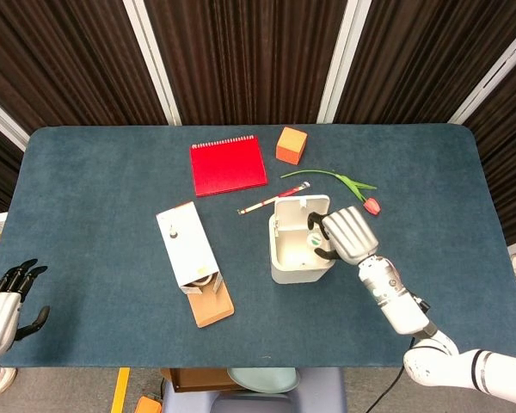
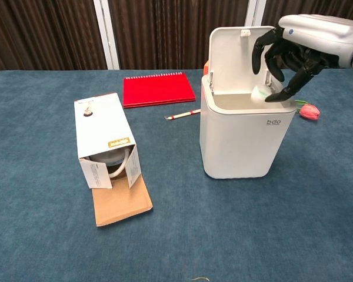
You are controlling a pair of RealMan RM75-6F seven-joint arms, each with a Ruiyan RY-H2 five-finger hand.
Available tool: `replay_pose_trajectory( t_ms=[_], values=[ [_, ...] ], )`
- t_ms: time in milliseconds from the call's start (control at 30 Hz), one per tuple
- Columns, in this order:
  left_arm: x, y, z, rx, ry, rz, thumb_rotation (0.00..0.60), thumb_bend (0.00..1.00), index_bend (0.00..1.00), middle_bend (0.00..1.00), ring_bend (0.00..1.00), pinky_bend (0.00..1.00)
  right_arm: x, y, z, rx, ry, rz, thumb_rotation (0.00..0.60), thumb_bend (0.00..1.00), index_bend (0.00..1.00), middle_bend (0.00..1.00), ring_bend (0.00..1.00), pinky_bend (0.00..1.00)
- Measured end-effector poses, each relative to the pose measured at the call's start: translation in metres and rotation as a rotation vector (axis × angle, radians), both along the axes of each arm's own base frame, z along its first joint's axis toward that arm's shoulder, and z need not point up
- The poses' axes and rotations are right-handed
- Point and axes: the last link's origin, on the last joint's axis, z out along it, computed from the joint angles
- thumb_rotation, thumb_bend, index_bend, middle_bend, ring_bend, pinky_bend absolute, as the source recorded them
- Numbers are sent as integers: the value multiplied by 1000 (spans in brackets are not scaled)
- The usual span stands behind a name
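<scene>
right hand [image 2: 291, 50] over the open top of the white bin [image 2: 247, 141], fingers opened from around a small white tube [image 2: 260, 94] with a green end, letting it fall just inside the rim at the bin's right rear corner. seen from the head view, same hand [image 1: 344, 236] covering the right side of the bin [image 1: 292, 254], tube [image 1: 316, 242] showing as a pale spot with green beneath the fingers. bin lid [image 2: 242, 51] standing upright behind the opening. left hand [image 1: 2, 305] low at the left edge, off the table, released, fingers apart, holding nothing.

left of the bin, a white carton [image 2: 103, 141] lying on its side with its brown flap open toward the near edge. beyond, a red spiral notebook [image 2: 159, 89] lying flat, with a red-and-white pencil [image 2: 182, 114] between it and the bin. an orange cube [image 1: 291, 144] near the far edge, just right of the notebook. a tulip [image 1: 371, 205] with a green stem lying right of the bin, near the right hand but apart from it. all on a blue tablecloth [image 1: 95, 198].
</scene>
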Motion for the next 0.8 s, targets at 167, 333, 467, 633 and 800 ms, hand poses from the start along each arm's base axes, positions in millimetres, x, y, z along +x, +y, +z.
replay_pose_trajectory(
  t_ms=[167,333,467,633,800],
  values=[
    [0,0,0,-2,1,2,600,373,192,114,147,310,0,7,9,-34,10,18,600,72,369,792,847,999],
    [0,0,-1,-4,3,2,600,373,192,114,147,309,-3,23,26,-103,33,43,600,70,349,792,829,999],
    [1,0,-2,-8,7,0,600,372,192,115,147,309,-11,40,45,-217,75,60,600,69,382,792,810,983],
    [2,0,-3,-9,11,-6,600,373,192,117,147,312,-32,73,80,-428,111,44,600,70,462,768,713,873],
    [4,-1,-2,1,12,-17,600,372,192,119,147,313,-78,121,111,-550,144,-83,600,74,477,571,501,661]
  ],
)
